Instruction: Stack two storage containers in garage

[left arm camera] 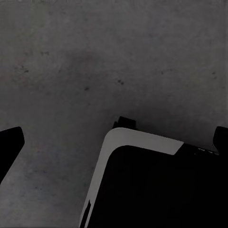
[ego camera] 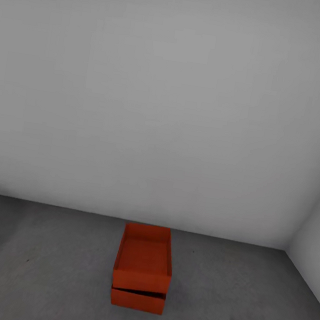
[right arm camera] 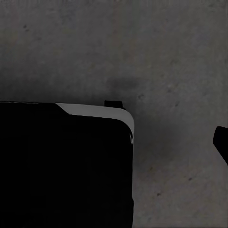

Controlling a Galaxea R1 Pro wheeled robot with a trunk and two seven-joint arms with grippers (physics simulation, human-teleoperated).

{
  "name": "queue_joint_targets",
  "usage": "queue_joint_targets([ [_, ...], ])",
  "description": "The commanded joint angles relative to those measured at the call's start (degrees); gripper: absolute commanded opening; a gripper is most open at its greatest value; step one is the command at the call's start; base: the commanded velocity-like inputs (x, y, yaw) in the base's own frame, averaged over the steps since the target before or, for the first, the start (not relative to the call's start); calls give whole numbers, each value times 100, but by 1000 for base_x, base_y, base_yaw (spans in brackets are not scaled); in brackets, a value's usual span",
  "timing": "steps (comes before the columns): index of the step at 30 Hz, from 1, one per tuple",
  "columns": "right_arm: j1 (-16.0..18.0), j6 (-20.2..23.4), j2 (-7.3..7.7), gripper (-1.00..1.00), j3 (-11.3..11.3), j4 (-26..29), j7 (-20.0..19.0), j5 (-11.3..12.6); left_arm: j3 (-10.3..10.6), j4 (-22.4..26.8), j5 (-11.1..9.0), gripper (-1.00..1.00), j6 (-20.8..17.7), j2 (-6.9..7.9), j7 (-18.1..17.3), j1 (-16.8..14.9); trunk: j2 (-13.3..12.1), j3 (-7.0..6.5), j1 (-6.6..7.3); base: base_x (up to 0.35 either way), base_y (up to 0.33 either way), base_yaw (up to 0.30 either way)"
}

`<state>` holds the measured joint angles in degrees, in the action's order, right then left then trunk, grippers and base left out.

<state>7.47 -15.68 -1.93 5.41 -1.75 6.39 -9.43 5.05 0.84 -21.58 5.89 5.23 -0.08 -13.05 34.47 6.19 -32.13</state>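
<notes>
Grey concrete floor (ego camera: 36,264) meets a pale wall (ego camera: 168,105); at six o'clock in the head view the two storage containers (ego camera: 143,267) sit stacked, the upper slightly askew. They look light, stiff and thin-walled, best pinched at a rim. Both wrist views look down on concrete beside the dark robot base (left arm camera: 156,190); I cannot tell either gripper's opening.

In the left wrist view, the robot's base (left arm camera: 156,190) is a large black block with a rounded corner, edged by a pale grey-white band, with a small dark tab beyond that edge. The right wrist view shows the same black body, a grey-white rim along its rounded corner. Black finger tips (left arm camera: 9,142) show at the frame sides.
</notes>
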Motion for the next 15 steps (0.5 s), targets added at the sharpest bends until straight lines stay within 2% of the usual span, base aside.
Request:
queue_joint_targets([
  [1, 9, -31, -1, 100, 48, -19, 29, -60, 49, -5, -48, 100, 17, 0, -1, -5, 8, 1, -2, 0, 0, 0],
  [15, 9, -26, 4, 100, 48, -19, 29, -59, 49, -5, -48, 100, 17, 1, -1, -5, 8, -123, -2, 0, 0, 0],
])
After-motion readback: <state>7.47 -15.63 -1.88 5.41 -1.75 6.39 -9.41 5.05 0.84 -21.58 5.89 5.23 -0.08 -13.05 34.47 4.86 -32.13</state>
